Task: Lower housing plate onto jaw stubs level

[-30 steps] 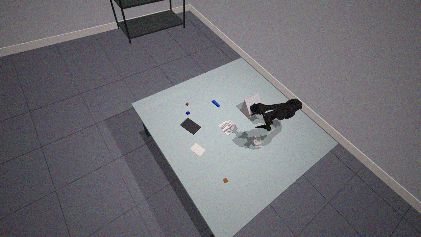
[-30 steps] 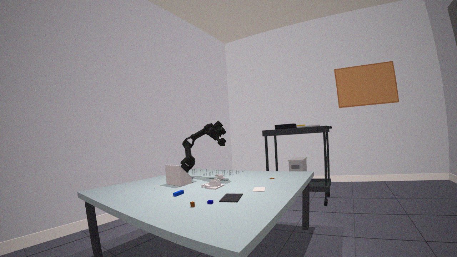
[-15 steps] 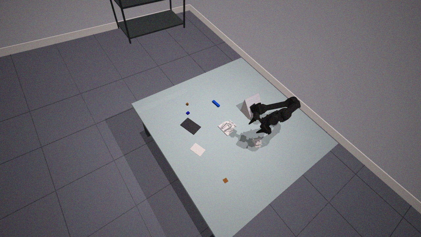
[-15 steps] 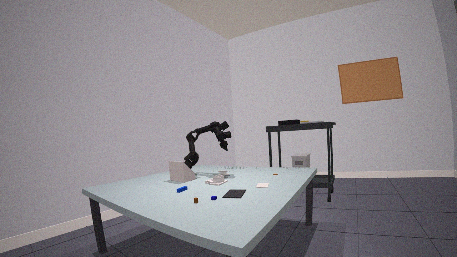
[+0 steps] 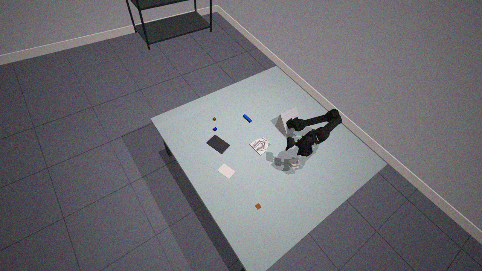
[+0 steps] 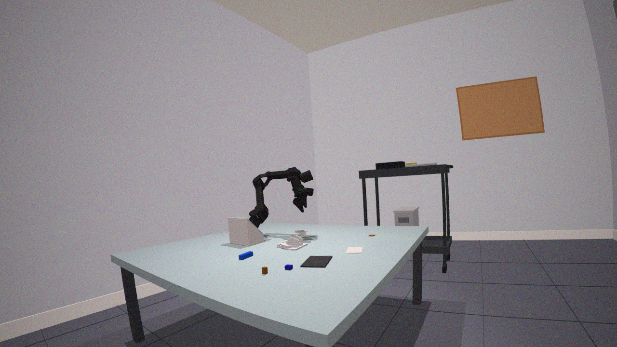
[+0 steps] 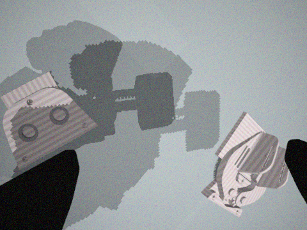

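Observation:
The pale housing plate [image 5: 294, 163] [image 6: 300, 233] [image 7: 43, 119], with two round rings on its face, lies on the table apart from the base. The pale base [image 5: 260, 151] [image 6: 293, 247] [image 7: 244, 129] carries curved jaw parts, which show at the right of the wrist view; how they sit on their pins is too fine to tell. My gripper [image 5: 292, 151] [image 6: 303, 209] [image 7: 183, 155] is open and empty, pointing down above the table. In the wrist view the plate is beside the left finger and the base is partly behind the right finger. The arm's shadow falls across part of the plate.
A grey wedge block [image 5: 282, 124] [image 6: 243, 232] stands near the arm's foot. A blue bar [image 5: 247, 118] [image 6: 246, 255], two small cubes, a black pad [image 5: 218, 144] [image 6: 316, 261], a white card [image 5: 226, 171] [image 6: 354, 249] and an orange square [image 5: 258, 206] [image 6: 371, 235] lie on the table.

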`<state>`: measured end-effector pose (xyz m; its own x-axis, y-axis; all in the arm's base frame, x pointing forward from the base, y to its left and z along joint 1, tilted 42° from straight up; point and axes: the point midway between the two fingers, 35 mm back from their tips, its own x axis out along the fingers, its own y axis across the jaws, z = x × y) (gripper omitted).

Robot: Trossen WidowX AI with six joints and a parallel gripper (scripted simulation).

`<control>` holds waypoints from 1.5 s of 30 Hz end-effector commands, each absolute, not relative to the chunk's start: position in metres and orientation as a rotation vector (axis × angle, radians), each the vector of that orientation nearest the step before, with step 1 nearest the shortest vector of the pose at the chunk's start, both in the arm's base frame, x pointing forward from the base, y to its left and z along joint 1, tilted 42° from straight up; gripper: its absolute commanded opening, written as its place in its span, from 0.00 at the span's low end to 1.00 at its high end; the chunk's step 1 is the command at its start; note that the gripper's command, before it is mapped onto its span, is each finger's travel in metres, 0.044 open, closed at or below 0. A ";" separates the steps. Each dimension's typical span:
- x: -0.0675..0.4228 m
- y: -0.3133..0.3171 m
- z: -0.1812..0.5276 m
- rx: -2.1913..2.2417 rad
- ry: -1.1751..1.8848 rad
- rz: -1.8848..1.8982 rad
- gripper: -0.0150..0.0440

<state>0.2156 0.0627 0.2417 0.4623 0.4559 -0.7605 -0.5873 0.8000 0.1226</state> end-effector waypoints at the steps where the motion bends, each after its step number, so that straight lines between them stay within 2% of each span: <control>1: 0.211 0.074 0.234 -0.198 0.892 0.740 1.00; 18: 0.181 0.124 0.212 -0.328 0.864 1.180 1.00; 45: 0.187 0.163 0.171 -0.326 0.859 1.186 1.00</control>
<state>0.1870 0.1613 0.1748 0.1159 0.6755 -0.7282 -0.9070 0.3709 0.1997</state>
